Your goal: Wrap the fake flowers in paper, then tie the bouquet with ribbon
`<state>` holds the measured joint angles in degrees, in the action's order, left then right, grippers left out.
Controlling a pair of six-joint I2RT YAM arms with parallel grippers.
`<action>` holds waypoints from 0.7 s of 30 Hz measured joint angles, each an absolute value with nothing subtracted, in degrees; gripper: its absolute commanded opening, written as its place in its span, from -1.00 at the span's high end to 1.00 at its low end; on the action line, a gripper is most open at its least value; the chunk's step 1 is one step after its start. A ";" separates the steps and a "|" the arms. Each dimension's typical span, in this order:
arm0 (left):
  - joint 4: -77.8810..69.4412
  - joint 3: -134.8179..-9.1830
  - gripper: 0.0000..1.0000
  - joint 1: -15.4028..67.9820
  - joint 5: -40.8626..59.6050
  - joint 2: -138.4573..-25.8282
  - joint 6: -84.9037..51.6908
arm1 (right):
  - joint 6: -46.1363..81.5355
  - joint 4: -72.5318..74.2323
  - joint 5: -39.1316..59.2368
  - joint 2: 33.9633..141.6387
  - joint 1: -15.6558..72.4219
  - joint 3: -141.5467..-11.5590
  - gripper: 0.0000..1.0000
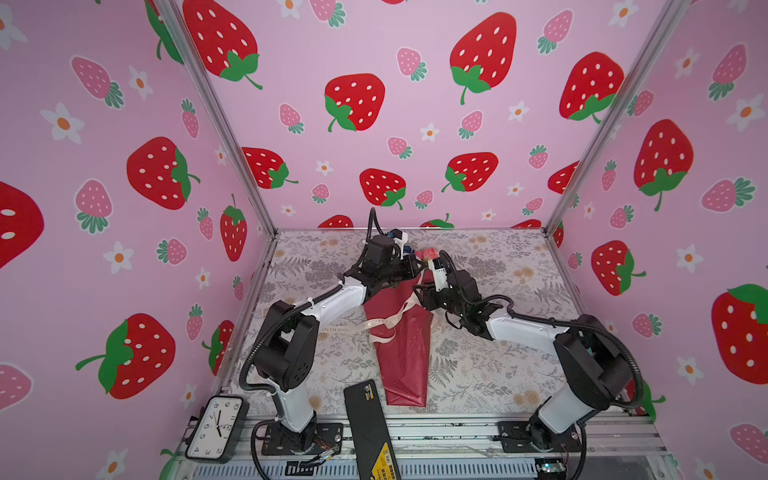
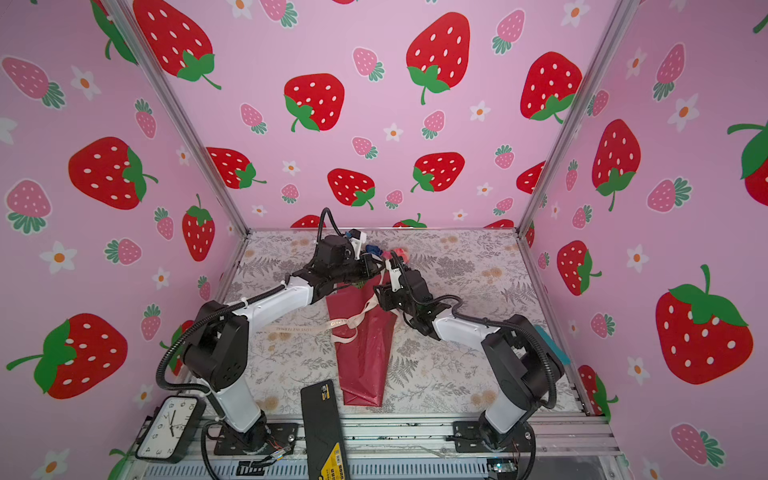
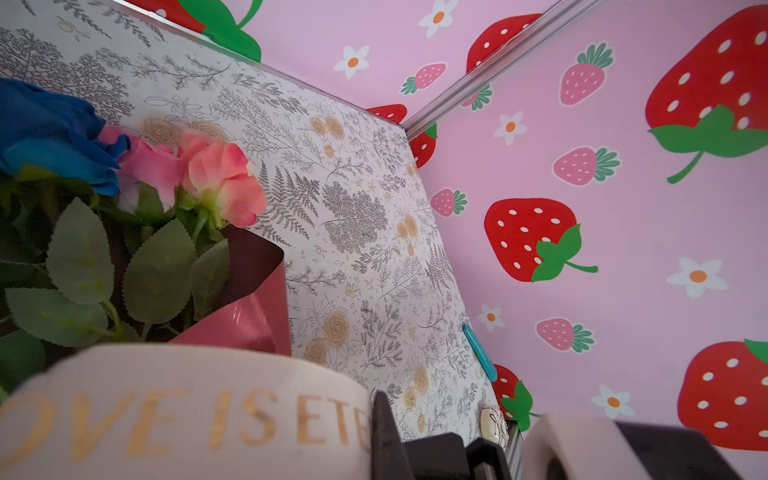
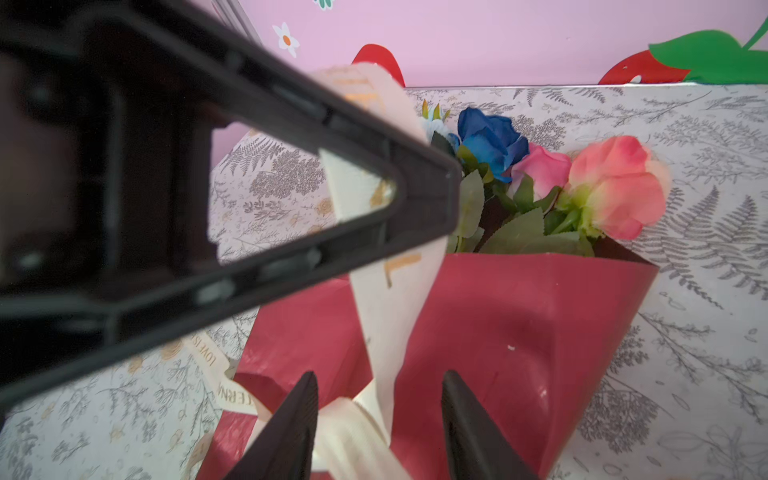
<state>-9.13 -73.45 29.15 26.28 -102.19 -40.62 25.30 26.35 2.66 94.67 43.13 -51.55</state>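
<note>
The bouquet of fake flowers (image 1: 405, 353) (image 2: 361, 353) lies mid-table in dark red wrapping, its narrow end toward the front edge. Blue and pink-coral blooms (image 4: 615, 187) (image 3: 220, 174) point at the back wall. A cream lettered ribbon (image 1: 376, 324) (image 2: 340, 322) (image 4: 386, 299) crosses the wrap, and one strand rises from it to my left gripper (image 1: 415, 266) (image 2: 372, 268) (image 4: 451, 183). That gripper is shut on the ribbon (image 3: 187, 411) above the leaves. My right gripper (image 4: 380, 378) (image 1: 422, 293) (image 2: 380, 293) hangs open over the wrap, with a ribbon fold lying loosely between its fingers.
A white clock (image 1: 216, 428) leans at the front left. A black flat case (image 1: 370, 428) lies on the front rail beside the wrap's tip. A teal strip (image 2: 548, 345) (image 3: 480, 351) sits at the right wall. Strawberry-print walls close in three sides.
</note>
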 measured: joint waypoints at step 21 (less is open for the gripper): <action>7.66 -61.32 -0.55 20.38 21.06 -80.68 -48.03 | 26.06 29.10 -3.66 88.62 42.85 -50.57 1.00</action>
